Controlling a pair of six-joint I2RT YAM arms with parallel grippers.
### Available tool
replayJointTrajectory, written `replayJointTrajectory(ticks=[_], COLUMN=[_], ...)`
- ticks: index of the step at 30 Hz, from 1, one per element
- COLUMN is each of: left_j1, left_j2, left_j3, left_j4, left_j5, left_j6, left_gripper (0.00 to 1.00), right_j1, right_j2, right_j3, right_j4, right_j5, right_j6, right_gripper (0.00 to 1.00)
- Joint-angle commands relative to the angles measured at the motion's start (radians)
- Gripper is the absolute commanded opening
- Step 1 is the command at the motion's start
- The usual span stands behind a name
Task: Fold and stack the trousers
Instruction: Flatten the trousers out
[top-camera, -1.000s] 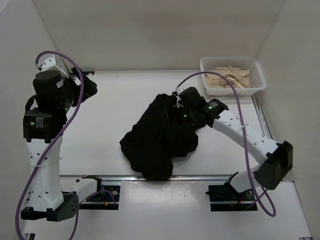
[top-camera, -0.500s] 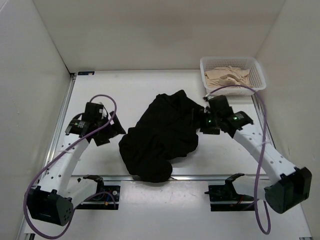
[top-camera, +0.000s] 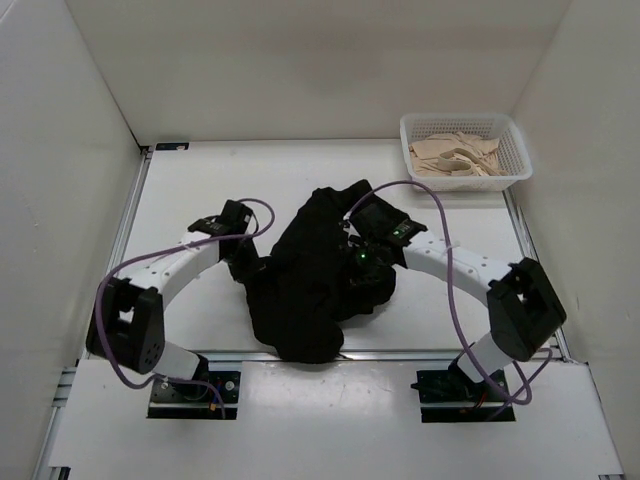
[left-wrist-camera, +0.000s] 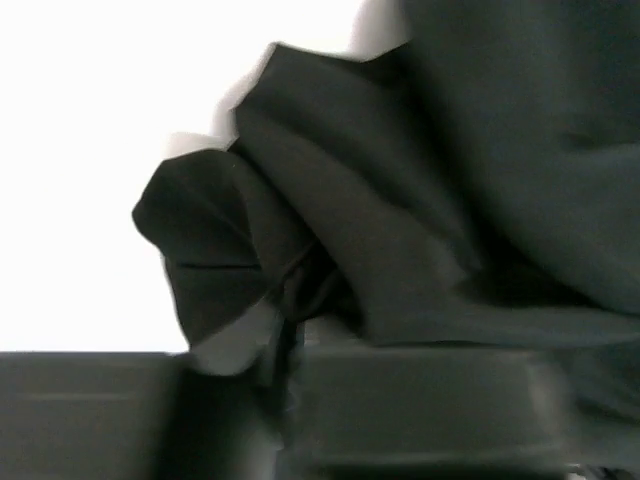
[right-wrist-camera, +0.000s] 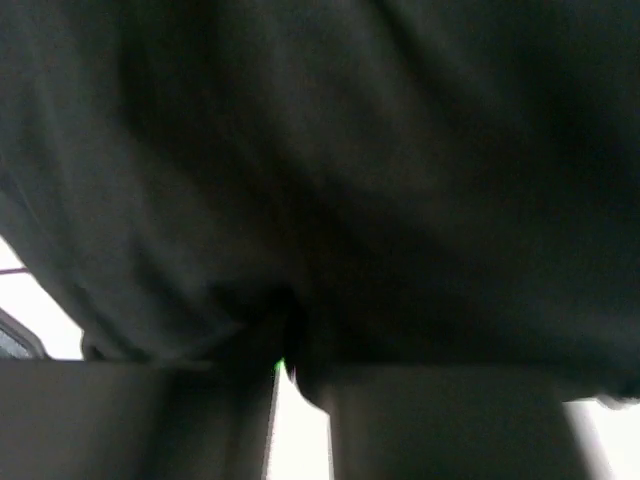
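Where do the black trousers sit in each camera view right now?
Top external: the trousers lie crumpled in the middle of the white table.
Left wrist: their dark folds fill the centre and right.
Right wrist: they fill nearly the whole picture.
Shared landmark: the white table, bright at upper left in the left wrist view, a sliver at lower left in the right wrist view.

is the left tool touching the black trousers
Touching. In the left wrist view, a fold of the trousers runs down into the gap between the fingers of the left tool and lies against one of them.
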Motion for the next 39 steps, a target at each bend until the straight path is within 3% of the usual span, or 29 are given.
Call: replayJointTrajectory(ticks=[1, 3, 6, 8, 10, 13, 16, 19, 22, 25, 26, 27, 28, 29, 30, 31, 32, 33, 34, 35, 36, 37, 38, 39], left_j1=[-0.013, 0.016, 0.053, 0.062, 0.062, 0.062, 0.062, 0.062, 0.015, -0.008, -0.032, -0.033, -0.033, -0.033, -0.033, -0.033, -0.033, -0.033, -0.021, 0.002, 0.015, 0.024, 0.024, 0.036], left_j2=[0.01, 0.01, 0.021, 0.021, 0.021, -0.031, -0.113, -0.146, -0.157, -0.075, -0.041, 0.032, 0.068, 0.102, 0.148, 0.16, 0.16, 0.121, 0.096, 0.073, 0.024, 0.001, -0.017, -0.043], left_j3=[0.149, 0.241, 0.501, 0.733, 0.944, 1.109, 1.125, 1.102, 1.053, 1.062, 1.076, 1.106, 1.12, 1.134, 1.16, 1.174, 1.153, 1.124, 1.088, 1.049, 0.959, 0.912, 0.866, 0.776], left_j4=[0.048, -0.022, -0.121, -0.214, -0.282, -0.282, -0.225, -0.216, -0.175, -0.153, -0.153, -0.153, -0.153, -0.153, -0.177, -0.225, -0.24, -0.241, -0.241, -0.241, -0.227, -0.218, -0.207, -0.207], left_j5=[0.021, -0.005, -0.053, -0.088, -0.109, -0.099, -0.044, 0.041, 0.062, 0.087, 0.087, 0.116, 0.143, 0.172, 0.185, 0.149, 0.083, 0.049, 0.026, 0.009, -0.011, -0.025, -0.039, -0.06], left_j6=[0.084, 0.131, 0.175, 0.202, 0.227, 0.245, 0.245, 0.245, 0.245, 0.212, 0.211, 0.211, 0.211, 0.211, 0.221, 0.233, 0.233, 0.244, 0.253, 0.253, 0.253, 0.253, 0.253, 0.253], left_gripper=[0.1, 0.1, 0.1, 0.1, 0.1, 0.1, 0.1, 0.1, 0.1, 0.1, 0.1, 0.18, 0.36, 0.55, 0.76, 0.82, 0.89, 0.86, 0.78, 0.62, 0.45, 0.16, 0.1, 0.1], right_j1=[0.001, -0.055, -0.16, -0.201, -0.201, -0.201, -0.201, -0.24, -0.342, -0.425, -0.442, -0.453, -0.471, -0.481, -0.496, -0.496, -0.496, -0.496, -0.496, -0.507, -0.517, -0.543, -0.557, -0.573], right_j2=[0.028, 0.039, 0.066, 0.081, 0.094, 0.063, -0.038, -0.156, -0.205, -0.082, 0.031, 0.095, 0.162, 0.312, 0.386, 0.51, 0.494, 0.388, 0.309, 0.227, 0.071, 0.002, -0.059, -0.157], right_j3=[0.13, 0.276, 0.487, 0.714, 0.894, 1.004, 0.965, 0.819, 0.71, 0.812, 0.937, 1.011, 1.089, 1.181, 1.406, 1.563, 1.488, 1.375, 1.224, 0.914, 0.777, 0.659, 0.559, 0.399], right_j4=[0.047, -0.013, -0.09, -0.131, -0.176, -0.203, -0.18, -0.134, -0.084, -0.108, -0.136, -0.163, -0.233, -0.304, -0.388, -0.582, -0.584, -0.553, -0.412, -0.329, -0.255, -0.155, -0.133, -0.122], right_j5=[-0.024, 0.021, 0.021, 0.021, 0.012, 0.018, 0.125, 0.292, 0.273, 0.211, 0.199, 0.19, 0.167, 0.15, 0.15, 0.162, 0.194, 0.231, 0.26, 0.275, 0.297, 0.306, 0.315, 0.326], right_j6=[0.007, -0.043, -0.103, -0.132, -0.178, -0.226, -0.235, -0.211, -0.188, -0.188, -0.188, -0.188, -0.188, -0.188, -0.188, -0.179, -0.179, -0.179, -0.162, -0.131, -0.108, -0.067, -0.051, -0.041], right_gripper=[0.05, 0.0, 0.0, 0.0, 0.0, 0.0, 0.0, 0.0, 0.0, 0.0, 0.0, 0.0, 0.1, 0.32, 0.73, 0.92, 0.94, 0.95, 0.95, 0.92, 0.85, 0.74, 0.6, 0.27])
